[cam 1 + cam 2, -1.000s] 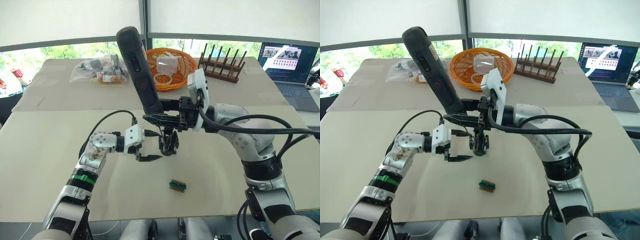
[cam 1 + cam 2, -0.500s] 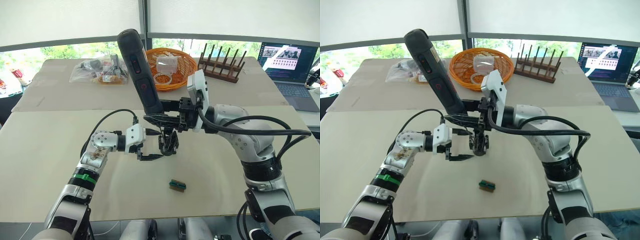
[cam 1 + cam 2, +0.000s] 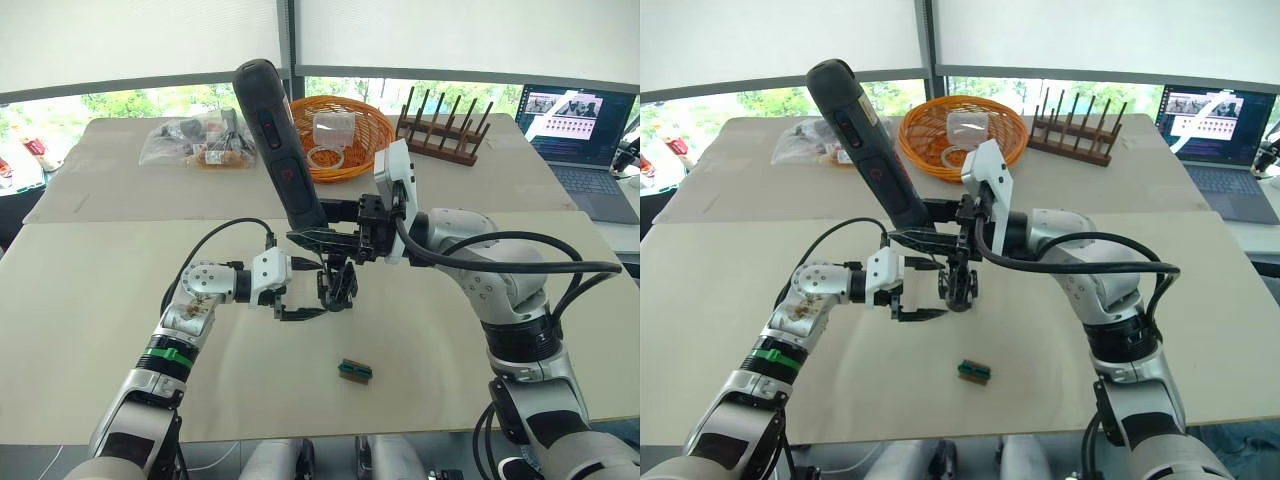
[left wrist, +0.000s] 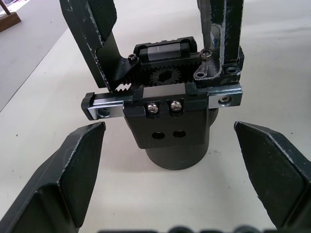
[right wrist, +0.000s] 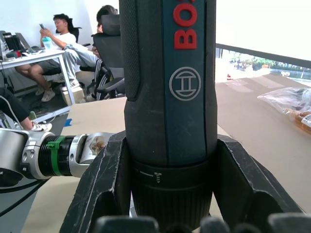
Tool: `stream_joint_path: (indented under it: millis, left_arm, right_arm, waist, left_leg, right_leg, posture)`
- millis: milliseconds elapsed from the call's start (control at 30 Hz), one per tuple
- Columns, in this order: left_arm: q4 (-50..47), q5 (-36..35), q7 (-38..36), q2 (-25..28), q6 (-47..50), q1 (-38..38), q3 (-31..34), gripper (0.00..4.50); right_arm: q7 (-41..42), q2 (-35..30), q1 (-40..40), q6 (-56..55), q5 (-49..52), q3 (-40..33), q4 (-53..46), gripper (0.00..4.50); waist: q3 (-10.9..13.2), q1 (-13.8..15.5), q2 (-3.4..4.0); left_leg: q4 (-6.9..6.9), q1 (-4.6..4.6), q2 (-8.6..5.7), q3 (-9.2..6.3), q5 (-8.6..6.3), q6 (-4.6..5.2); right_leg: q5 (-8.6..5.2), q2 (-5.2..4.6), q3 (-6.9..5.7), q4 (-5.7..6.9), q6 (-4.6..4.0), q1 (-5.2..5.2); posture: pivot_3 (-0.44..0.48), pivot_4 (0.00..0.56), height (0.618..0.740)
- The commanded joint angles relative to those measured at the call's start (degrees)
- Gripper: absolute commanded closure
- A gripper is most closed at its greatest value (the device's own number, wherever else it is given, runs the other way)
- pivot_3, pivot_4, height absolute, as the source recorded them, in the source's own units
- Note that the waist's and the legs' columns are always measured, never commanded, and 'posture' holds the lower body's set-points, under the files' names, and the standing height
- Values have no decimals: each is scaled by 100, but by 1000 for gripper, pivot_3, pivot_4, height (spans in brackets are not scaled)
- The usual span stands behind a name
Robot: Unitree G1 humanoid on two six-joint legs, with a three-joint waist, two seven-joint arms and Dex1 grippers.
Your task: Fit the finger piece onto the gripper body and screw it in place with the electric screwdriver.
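A small green-brown block (image 3: 354, 370) lies nearest on the desk (image 3: 90, 330). Farther on, the left tool (image 3: 301, 313) is spread wide just beside the gripper body (image 3: 338, 287). Above it, the electric screwdriver (image 3: 279, 146) is clamped in the right tool (image 3: 322, 235), tilted.

The electric screwdriver (image 5: 167, 97) carries large red letters reading "BO", the rest cut off by the frame edge. Below them on the same dark barrel sits a grey round emblem, a circle enclosing an H-like armature mark. Text on the laptop screen (image 3: 562, 110) is too small to read.
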Motion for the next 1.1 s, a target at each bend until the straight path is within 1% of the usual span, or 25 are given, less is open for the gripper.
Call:
stream_joint_path:
  millis: [33,500,1100]
  left_arm:
    - [-82,-3,25,-5,-100,-97,19,0]
    - [-122,11,42,-8,-112,-67,-3,0]
    - [-146,15,60,-20,-130,-49,-17,0]
  right_arm:
    - [41,53,-152,-300,40,-271,-179,2591]
    - [67,113,-168,-362,-32,-273,-175,2591]
    - [178,21,-61,-364,-86,-259,-242,2591]
  waist:
    - [0,0,0]
    - [0,1,0]
    - [0,-1,0]
  left_leg:
    - [0,0,0,0,0,0]
    - [1,0,0,0,0,0]
    - [1,0,0,0,0,0]
  right_leg:
    - [0,0,0,0,0,0]
    - [0,0,0,1,0,0]
    - [0,1,-1,1,0,0]
  posture:
    - [0,150,740]
    - [0,150,740]
    - [0,150,740]
